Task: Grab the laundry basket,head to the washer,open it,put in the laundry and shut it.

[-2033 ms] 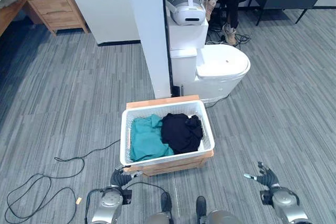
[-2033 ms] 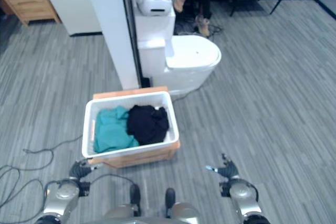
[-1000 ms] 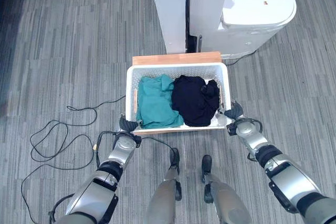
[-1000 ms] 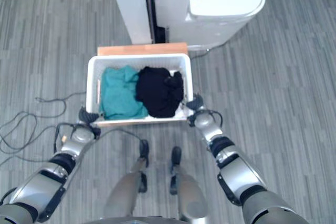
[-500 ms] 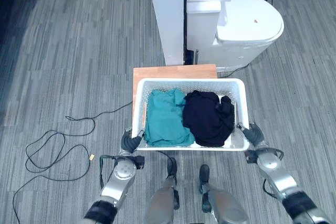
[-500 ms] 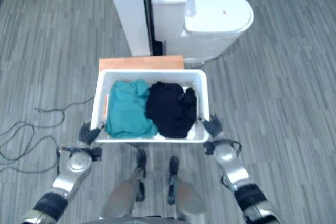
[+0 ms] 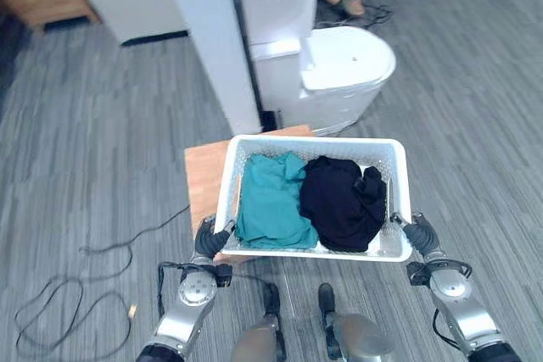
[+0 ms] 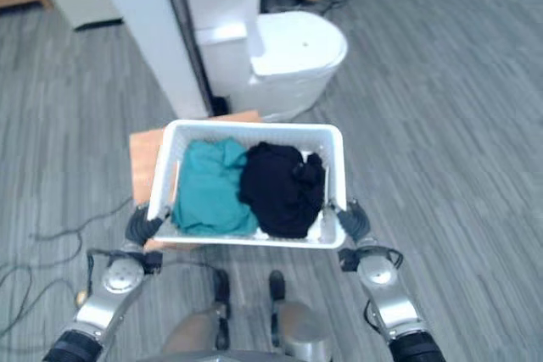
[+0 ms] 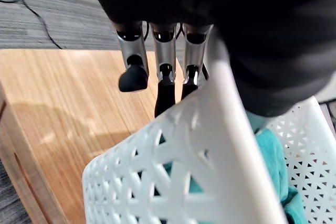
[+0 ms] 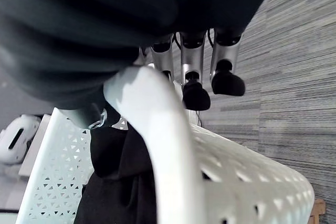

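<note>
The left hand [image 7: 209, 241], at lower left, curled its fingers round one end of the white laundry basket [image 7: 316, 148]; the right hand [image 7: 422, 236], at lower right, gripped the other end. Since a moment earlier the basket had risen off the wooden stand [image 7: 204, 179], so the grab looked done. Teal cloth [image 7: 271, 202] and black cloth [image 7: 340, 202] lay inside. Grey floor [image 7: 93, 150] spread around, a white appliance [image 7: 339, 74] above centre.

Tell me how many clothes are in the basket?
2: a teal garment on the robot's left side of the white basket, a black garment on the right. More may hide underneath.
</note>
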Tool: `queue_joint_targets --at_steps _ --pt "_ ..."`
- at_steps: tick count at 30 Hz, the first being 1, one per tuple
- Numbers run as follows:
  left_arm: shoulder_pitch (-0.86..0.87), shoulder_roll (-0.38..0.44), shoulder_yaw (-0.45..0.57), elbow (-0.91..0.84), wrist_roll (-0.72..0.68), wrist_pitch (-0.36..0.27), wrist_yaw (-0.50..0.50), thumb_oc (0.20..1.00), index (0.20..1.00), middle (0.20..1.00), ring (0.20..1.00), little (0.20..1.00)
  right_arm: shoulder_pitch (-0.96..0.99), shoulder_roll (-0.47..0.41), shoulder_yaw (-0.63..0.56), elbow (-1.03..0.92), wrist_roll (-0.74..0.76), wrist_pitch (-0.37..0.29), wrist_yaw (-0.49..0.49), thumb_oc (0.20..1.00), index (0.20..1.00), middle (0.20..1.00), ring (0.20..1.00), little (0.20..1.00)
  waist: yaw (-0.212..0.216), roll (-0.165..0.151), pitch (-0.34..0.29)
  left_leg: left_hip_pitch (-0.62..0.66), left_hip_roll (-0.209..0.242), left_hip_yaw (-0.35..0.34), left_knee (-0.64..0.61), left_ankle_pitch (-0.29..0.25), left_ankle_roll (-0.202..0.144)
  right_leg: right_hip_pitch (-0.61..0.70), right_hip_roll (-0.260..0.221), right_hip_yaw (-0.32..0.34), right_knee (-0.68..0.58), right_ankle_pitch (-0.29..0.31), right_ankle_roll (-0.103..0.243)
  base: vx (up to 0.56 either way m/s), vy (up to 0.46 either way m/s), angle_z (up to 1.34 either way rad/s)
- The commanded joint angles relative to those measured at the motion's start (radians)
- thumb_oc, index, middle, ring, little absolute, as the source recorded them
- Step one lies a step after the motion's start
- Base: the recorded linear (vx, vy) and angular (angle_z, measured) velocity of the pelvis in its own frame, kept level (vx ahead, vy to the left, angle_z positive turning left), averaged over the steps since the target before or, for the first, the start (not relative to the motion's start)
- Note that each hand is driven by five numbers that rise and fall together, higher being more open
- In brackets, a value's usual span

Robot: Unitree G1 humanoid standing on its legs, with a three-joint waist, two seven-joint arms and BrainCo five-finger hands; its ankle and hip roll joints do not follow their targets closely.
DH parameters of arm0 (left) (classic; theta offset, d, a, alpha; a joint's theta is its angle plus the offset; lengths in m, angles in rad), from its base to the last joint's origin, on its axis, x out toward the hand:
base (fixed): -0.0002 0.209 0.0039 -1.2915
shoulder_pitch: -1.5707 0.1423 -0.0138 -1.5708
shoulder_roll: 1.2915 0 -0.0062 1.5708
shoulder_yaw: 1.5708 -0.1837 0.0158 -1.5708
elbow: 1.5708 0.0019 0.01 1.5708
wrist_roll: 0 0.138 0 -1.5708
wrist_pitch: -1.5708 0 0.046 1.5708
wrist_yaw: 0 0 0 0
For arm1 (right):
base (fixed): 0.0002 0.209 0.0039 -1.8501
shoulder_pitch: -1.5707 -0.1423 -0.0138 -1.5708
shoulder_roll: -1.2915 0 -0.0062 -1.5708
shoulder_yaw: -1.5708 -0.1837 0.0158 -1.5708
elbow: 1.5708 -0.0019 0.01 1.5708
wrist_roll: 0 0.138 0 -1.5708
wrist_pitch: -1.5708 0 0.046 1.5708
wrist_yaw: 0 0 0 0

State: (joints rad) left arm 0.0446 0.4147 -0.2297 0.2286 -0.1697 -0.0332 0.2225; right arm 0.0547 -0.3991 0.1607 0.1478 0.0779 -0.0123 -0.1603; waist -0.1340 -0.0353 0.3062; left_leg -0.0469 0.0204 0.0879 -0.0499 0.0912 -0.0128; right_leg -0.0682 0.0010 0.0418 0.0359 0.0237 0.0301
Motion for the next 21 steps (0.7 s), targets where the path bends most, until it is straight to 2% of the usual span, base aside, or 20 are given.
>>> queue_joint_targets --at_steps 1,3,4,5,6,8,10,11,12,13,14,15,16,17,19,20,21 --pt "-0.007 0.021 -0.002 -0.112 -0.021 -0.097 -0.135 0.200 0.200 0.200 0.200 0.200 -0.002 0.024 -0.061 -0.079 0.141 -0.132 0.053 0.200 0.200 0.200 0.200 0.200 -0.053 -0.035 -0.109 0.026 -0.011 0.044 0.126 -0.221 0.007 -0.116 -0.034 0.093 0.014 -0.002 0.127 -0.06 0.088 -1.48" --pt "-0.008 0.029 0.003 -0.127 -0.018 -0.102 -0.130 0.200 0.200 0.200 0.200 0.200 -0.002 0.032 -0.058 -0.089 0.147 -0.137 0.059 0.200 0.200 0.200 0.200 0.200 -0.061 -0.038 -0.100 0.036 -0.004 0.113 0.129 -0.229 0.016 -0.148 -0.030 0.098 0.028 0.006 0.143 -0.08 0.079 -1.50" --pt "-0.008 0.029 0.003 -0.126 -0.018 -0.102 -0.130 0.200 0.200 0.200 0.200 0.200 -0.002 0.033 -0.058 -0.089 0.147 -0.137 0.059 0.200 0.200 0.200 0.200 0.200 -0.058 -0.040 -0.102 0.033 -0.005 0.116 0.128 -0.225 0.016 -0.152 -0.031 0.101 0.027 0.010 0.142 -0.05 0.027 -0.78" --pt "-0.007 0.032 0.009 -0.144 -0.018 -0.109 -0.122 0.200 0.200 0.200 0.200 0.200 -0.007 0.035 -0.055 -0.105 0.154 -0.138 0.063 0.200 0.200 0.200 0.200 0.200 -0.060 -0.033 -0.095 0.060 0.010 0.191 0.131 -0.243 0.020 -0.168 -0.057 0.015 0.037 0.001 0.141 -0.03 -0.006 -2.12" --pt "-0.007 0.030 0.011 -0.156 -0.025 -0.114 -0.116 0.200 0.200 0.200 0.200 0.200 -0.012 0.034 -0.052 -0.114 0.156 -0.139 0.063 0.200 0.200 0.200 0.200 0.200 -0.051 -0.027 -0.093 0.076 0.020 0.231 0.132 -0.247 0.019 -0.170 -0.084 -0.076 0.047 -0.010 0.135 -0.03 -0.038 -2.53" --pt "-0.008 0.025 0.011 -0.157 -0.033 -0.115 -0.112 0.200 0.200 0.200 0.200 0.200 -0.014 0.035 -0.052 -0.119 0.161 -0.146 0.059 0.200 0.200 0.200 0.200 0.200 -0.033 -0.007 -0.103 0.105 0.046 0.296 0.126 -0.263 0.003 -0.162 -0.148 -0.301 0.069 -0.055 0.118 0.04 -0.067 -1.95" --pt "-0.009 0.018 0.019 -0.157 -0.033 -0.112 -0.112 0.200 0.200 0.200 0.200 0.200 -0.017 0.031 -0.041 -0.130 0.150 -0.145 0.068 0.200 0.200 0.200 0.200 0.200 -0.019 0.005 -0.117 0.125 0.065 0.380 0.120 -0.259 -0.004 -0.147 -0.215 -0.501 0.110 -0.071 0.095 0.02 -0.096 -1.91" --pt "-0.007 0.015 0.018 -0.154 -0.031 -0.112 -0.111 0.200 0.200 0.200 0.200 0.200 -0.018 0.029 -0.039 -0.131 0.148 -0.147 0.068 0.200 0.200 0.200 0.200 0.200 -0.015 0.007 -0.127 0.134 0.069 0.414 0.120 -0.263 -0.004 -0.136 -0.240 -0.563 0.118 -0.068 0.089 0.08 -0.124 -2.05" --pt "0.000 0.010 0.008 -0.155 -0.022 -0.109 -0.120 0.200 0.200 0.200 0.200 0.200 -0.009 0.029 -0.042 -0.141 0.144 -0.143 0.072 0.200 0.200 0.200 0.200 0.200 -0.028 0.009 -0.133 0.150 0.069 0.434 0.122 -0.269 -0.004 -0.147 -0.241 -0.549 0.135 -0.064 0.085 0.27 -0.211 -1.83" --pt "0.013 -0.002 0.013 -0.146 -0.015 -0.110 -0.133 0.200 0.200 0.200 0.200 0.200 0.014 0.023 -0.055 -0.146 0.144 -0.140 0.077 0.200 0.200 0.200 0.200 0.200 -0.049 0.014 -0.151 0.180 0.076 0.455 0.146 -0.301 -0.004 -0.144 -0.221 -0.493 0.104 -0.060 0.095 0.25 -0.177 -1.29" --pt "0.013 -0.002 0.012 -0.146 -0.015 -0.110 -0.133 0.200 0.200 0.200 0.200 0.200 0.015 0.022 -0.055 -0.147 0.144 -0.140 0.077 0.200 0.200 0.200 0.200 0.200 -0.047 0.015 -0.151 0.181 0.077 0.456 0.147 -0.302 -0.005 -0.143 -0.219 -0.491 0.103 -0.059 0.095 0.36 -0.260 -1.29" --pt "0.020 -0.013 0.001 -0.146 -0.020 -0.115 -0.138 0.200 0.200 0.200 0.200 0.200 0.020 0.011 -0.056 -0.151 0.155 -0.142 0.074 0.200 0.200 0.200 0.200 0.200 -0.064 0.026 -0.152 0.175 0.101 0.448 0.251 -0.317 -0.013 -0.113 -0.177 -0.438 0.065 -0.077 0.079 0.17 -0.145 -0.87" --pt "0.020 -0.014 0.001 -0.146 -0.020 -0.115 -0.138 0.200 0.200 0.200 0.200 0.200 0.020 0.010 -0.056 -0.152 0.156 -0.141 0.074 0.200 0.200 0.200 0.200 0.200 -0.062 0.029 -0.150 0.172 0.109 0.451 0.265 -0.323 -0.017 -0.111 -0.172 -0.436 0.062 -0.077 0.076 0.25 -0.209 -0.85" --pt "0.018 -0.018 -0.006 -0.149 -0.026 -0.118 -0.133 0.200 0.200 0.200 0.200 0.200 0.010 -0.003 -0.049 -0.153 0.157 -0.144 0.070 0.200 0.200 0.200 0.200 0.200 -0.054 0.036 -0.142 0.154 0.128 0.415 0.344 -0.300 -0.036 -0.094 -0.139 -0.404 0.047 -0.086 0.063 0.15 -0.128 -0.57" --pt "0.014 -0.027 -0.020 -0.144 -0.043 -0.124 -0.125 0.200 0.200 0.200 0.200 0.200 -0.006 -0.019 -0.039 -0.142 0.160 -0.143 0.060 0.200 0.200 0.200 0.200 0.200 -0.028 0.043 -0.133 0.101 0.123 0.299 0.444 -0.242 -0.070 -0.054 -0.087 -0.360 0.009 -0.101 0.038 0.18 -0.165 -0.87" --pt "0.012 -0.027 -0.021 -0.143 -0.043 -0.125 -0.125 0.200 0.200 0.200 0.200 0.200 -0.007 -0.019 -0.039 -0.142 0.160 -0.143 0.060 0.200 0.200 0.200 0.200 0.200 -0.029 0.044 -0.132 0.098 0.126 0.296 0.449 -0.243 -0.072 -0.052 -0.085 -0.362 0.006 -0.101 0.036 0.13 -0.143 -1.57" --pt "0.015 -0.031 -0.038 -0.138 -0.050 -0.124 -0.123 0.200 0.200 0.200 0.200 0.200 -0.011 -0.026 -0.033 -0.147 0.159 -0.139 0.065 0.200 0.200 0.200 0.200 0.200 -0.006 0.024 -0.127 0.031 0.061 0.198 0.438 -0.259 -0.052 -0.026 -0.083 -0.324 -0.021 -0.092 0.029 0.22 -0.079 -1.36"
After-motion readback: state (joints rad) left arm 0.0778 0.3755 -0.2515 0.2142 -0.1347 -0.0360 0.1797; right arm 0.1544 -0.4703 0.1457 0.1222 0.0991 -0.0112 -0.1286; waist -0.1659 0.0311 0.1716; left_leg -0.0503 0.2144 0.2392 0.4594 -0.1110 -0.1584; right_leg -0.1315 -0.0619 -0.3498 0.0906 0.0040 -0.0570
